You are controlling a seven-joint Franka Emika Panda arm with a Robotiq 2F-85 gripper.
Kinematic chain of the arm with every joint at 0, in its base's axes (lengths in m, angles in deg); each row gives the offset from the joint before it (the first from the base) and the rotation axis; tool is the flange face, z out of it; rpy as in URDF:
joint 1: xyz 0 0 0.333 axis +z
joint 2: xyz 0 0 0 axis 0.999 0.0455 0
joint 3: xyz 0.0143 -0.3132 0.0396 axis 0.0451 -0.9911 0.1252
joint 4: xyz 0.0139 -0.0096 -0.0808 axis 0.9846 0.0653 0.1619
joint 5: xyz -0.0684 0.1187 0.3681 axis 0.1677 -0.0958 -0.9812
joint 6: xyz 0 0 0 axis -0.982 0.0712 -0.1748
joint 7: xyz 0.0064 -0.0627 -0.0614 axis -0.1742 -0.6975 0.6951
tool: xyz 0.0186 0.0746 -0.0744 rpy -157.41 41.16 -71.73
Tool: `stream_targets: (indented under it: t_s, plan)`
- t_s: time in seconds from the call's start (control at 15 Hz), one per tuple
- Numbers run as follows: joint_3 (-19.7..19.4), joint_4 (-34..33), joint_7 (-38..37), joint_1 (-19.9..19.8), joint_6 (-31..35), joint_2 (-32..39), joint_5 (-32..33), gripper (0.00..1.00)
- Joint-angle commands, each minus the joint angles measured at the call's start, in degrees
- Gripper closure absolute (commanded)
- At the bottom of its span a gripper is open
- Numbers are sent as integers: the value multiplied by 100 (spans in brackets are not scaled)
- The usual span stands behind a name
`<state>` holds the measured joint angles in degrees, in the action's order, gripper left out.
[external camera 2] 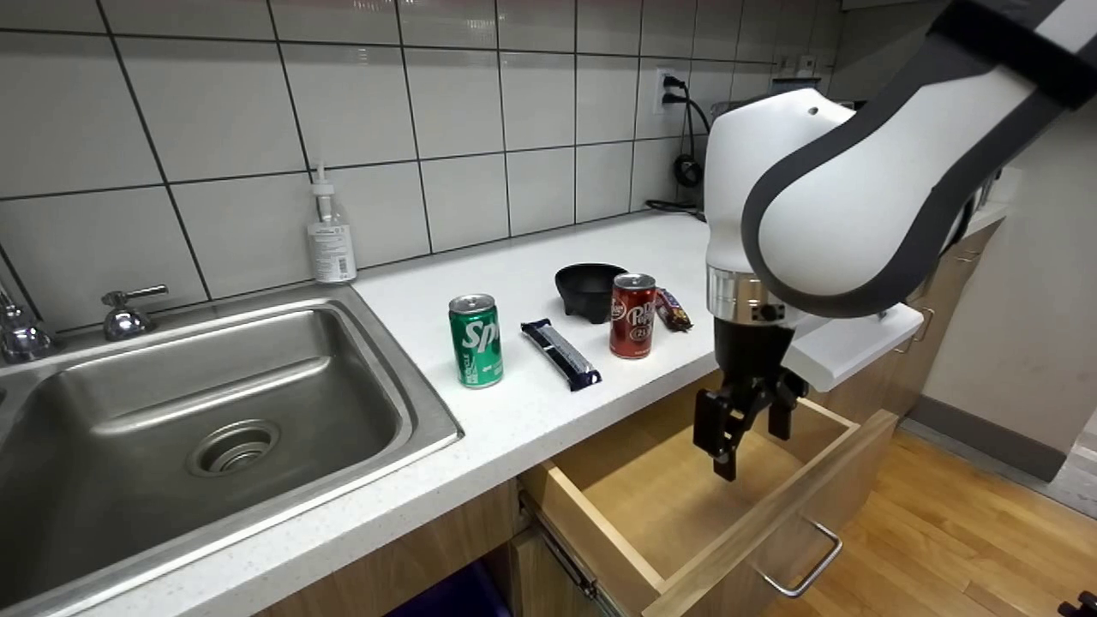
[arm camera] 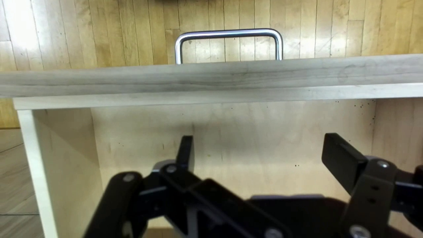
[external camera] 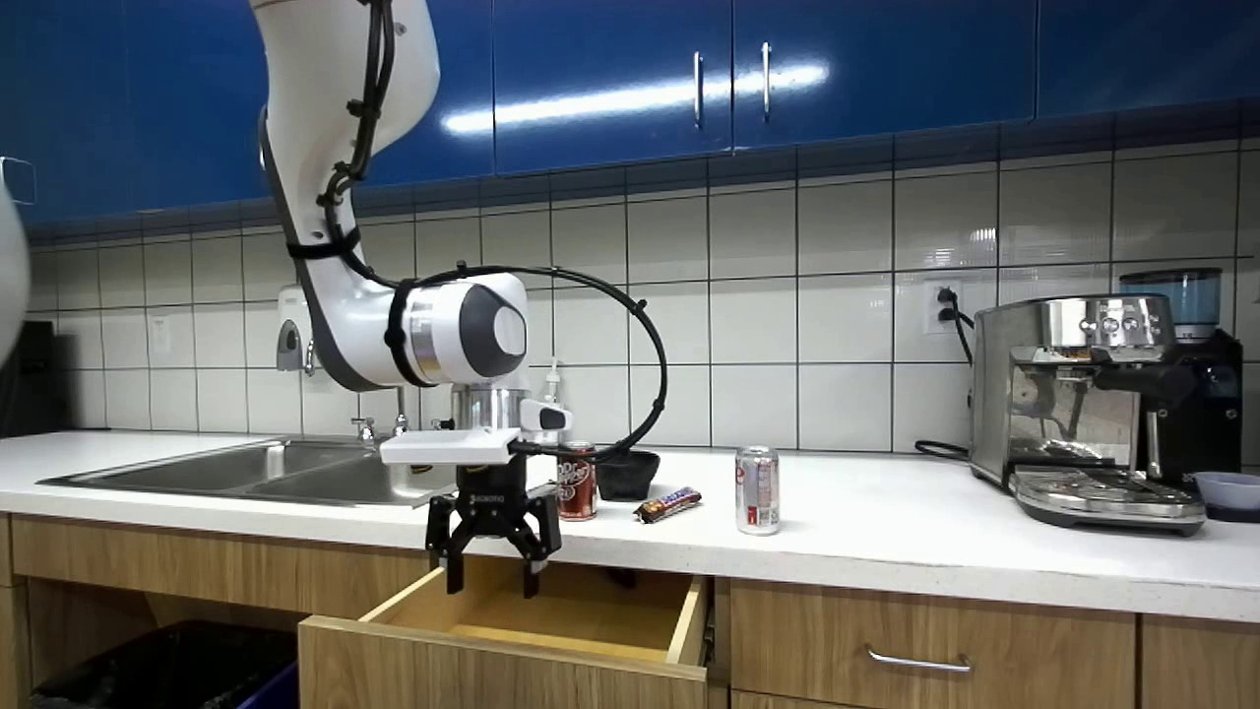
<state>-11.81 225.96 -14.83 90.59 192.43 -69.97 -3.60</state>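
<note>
Where the black two-fingered pincer (external camera: 493, 583) hangs: over the box-shaped pale-wood drawer (arm camera: 211, 79), spread, holding nothing.
Drawer: pulled out, near side, below the flat white counter (external camera: 886, 512).
Drawer walls: any lowering best kept centred, tips clear left and right.

The gripper (external camera: 493, 583) is black, the drawer front (external camera: 492, 679) brown-grained
</note>
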Motion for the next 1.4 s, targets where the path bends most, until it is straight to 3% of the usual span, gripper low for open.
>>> stream_targets:
  t_s: [0.0,1.33]
  plan:
    - [39,-78,55,-113,-214,-284,-34,0]
    - [9,-895,-23,-157,-696,-536,51,0]
